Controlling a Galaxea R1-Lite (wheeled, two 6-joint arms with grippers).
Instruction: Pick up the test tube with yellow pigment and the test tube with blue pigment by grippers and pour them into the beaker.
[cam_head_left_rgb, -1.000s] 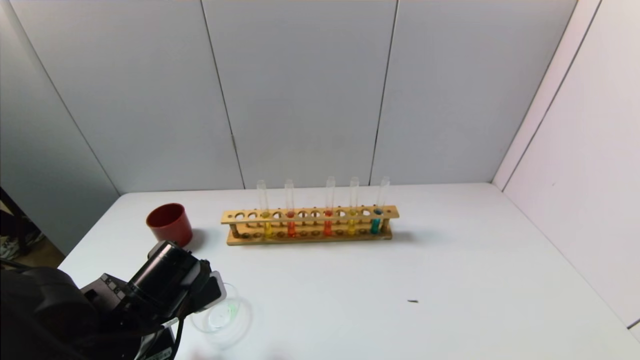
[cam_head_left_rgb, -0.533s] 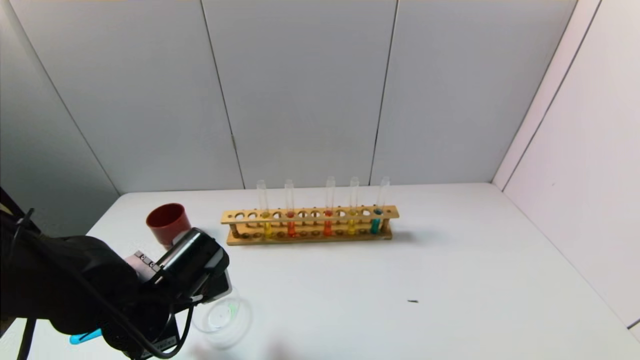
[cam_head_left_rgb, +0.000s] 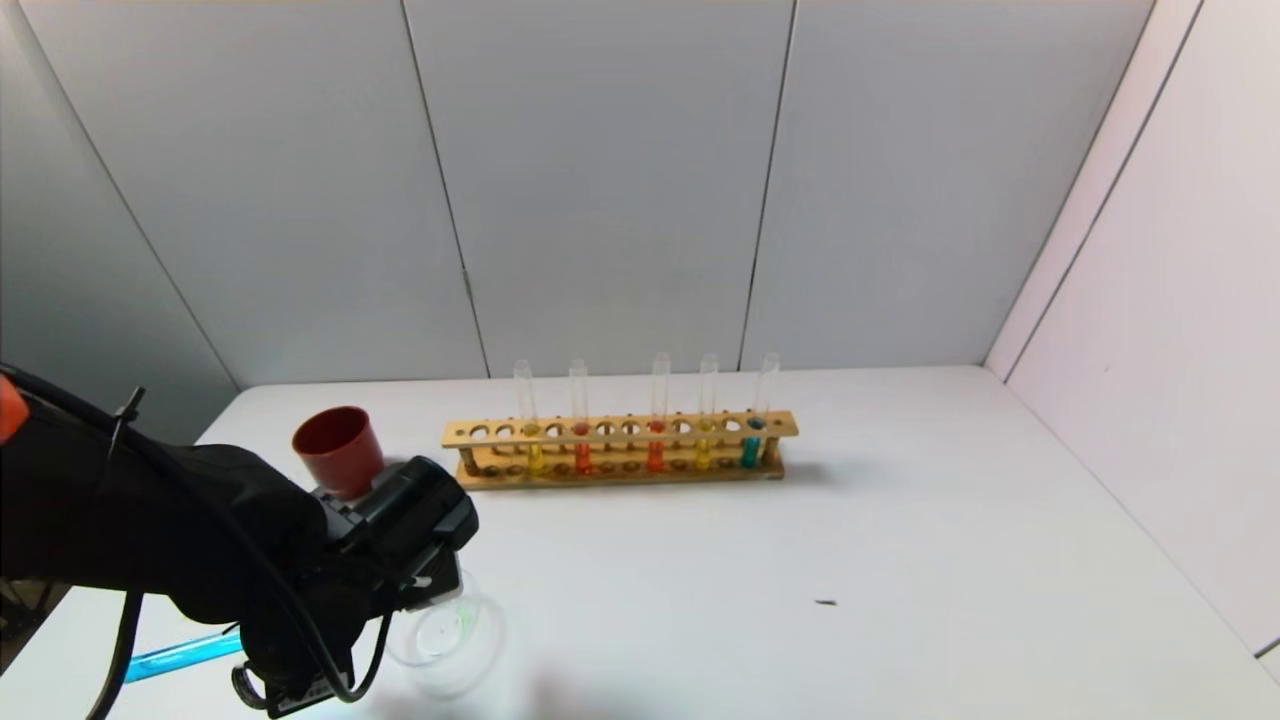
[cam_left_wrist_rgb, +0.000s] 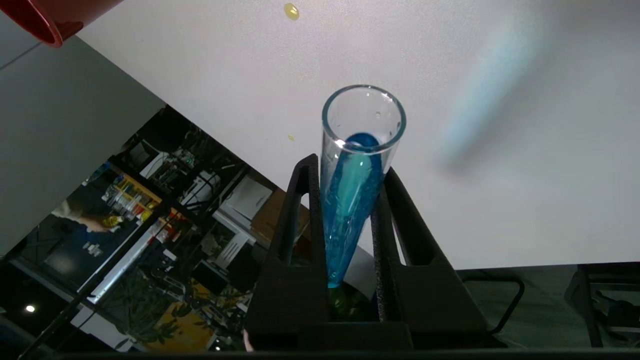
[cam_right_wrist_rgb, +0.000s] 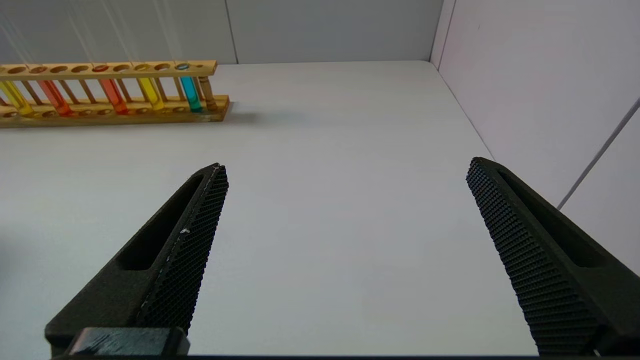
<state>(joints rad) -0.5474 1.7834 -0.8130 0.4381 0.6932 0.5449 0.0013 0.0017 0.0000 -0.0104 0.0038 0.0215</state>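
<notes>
Blue tube (cam_left_wrist_rgb: 357, 200): you hold it clenched in the left tool (cam_left_wrist_rgb: 345, 220), lying almost flat.
Axis: mouth toward the beaker (cam_head_left_rgb: 445, 635), just right.
Right tool (cam_right_wrist_rgb: 345, 250): spread wide, empty, above the desk (cam_right_wrist_rgb: 325, 150).

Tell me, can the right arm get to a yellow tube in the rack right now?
Probably yes. The right gripper is open and holds nothing, and only bare table lies between it and the rack, where a test tube with yellow pigment stands upright.

Bright even light; soft shadow right of rack (cam_head_left_rgb: 620, 446); background blurred in left wrist view.
</notes>
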